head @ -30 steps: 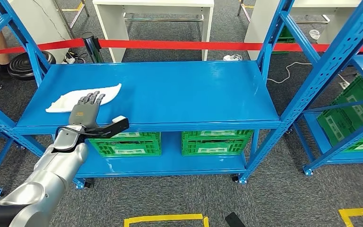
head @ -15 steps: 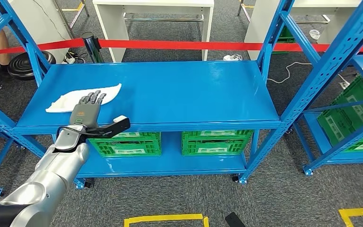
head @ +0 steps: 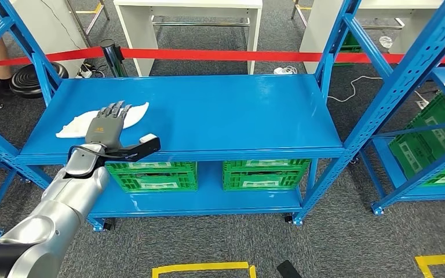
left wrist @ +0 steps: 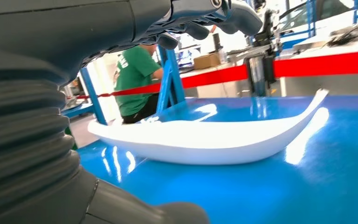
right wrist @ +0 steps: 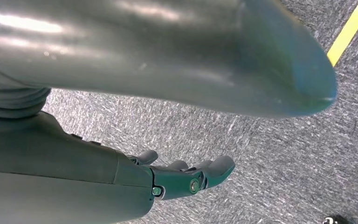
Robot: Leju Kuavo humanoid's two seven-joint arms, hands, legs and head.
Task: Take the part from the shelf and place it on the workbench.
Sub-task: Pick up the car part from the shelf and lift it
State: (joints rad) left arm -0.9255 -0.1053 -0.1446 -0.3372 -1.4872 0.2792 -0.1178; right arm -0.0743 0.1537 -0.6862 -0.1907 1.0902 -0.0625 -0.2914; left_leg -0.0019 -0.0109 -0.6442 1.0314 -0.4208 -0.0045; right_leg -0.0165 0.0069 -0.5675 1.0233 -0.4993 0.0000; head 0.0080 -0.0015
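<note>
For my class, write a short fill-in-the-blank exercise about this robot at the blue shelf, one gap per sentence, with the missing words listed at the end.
1. The white part lies on the ____ level of the blue shelf.
2. The left hand reaches over the part with its fingers ____, holding nothing.
3. Two ____ crates stand on the shelf's lower level.
4. A ____ barrier tape stretches behind the shelf.

Missing words: top; spread; green; red

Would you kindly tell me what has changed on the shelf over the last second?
The left hand has moved forward over the shelf, and its fingers now reach over the near edge of the white part, holding nothing yet. The part lies where it was.
</note>
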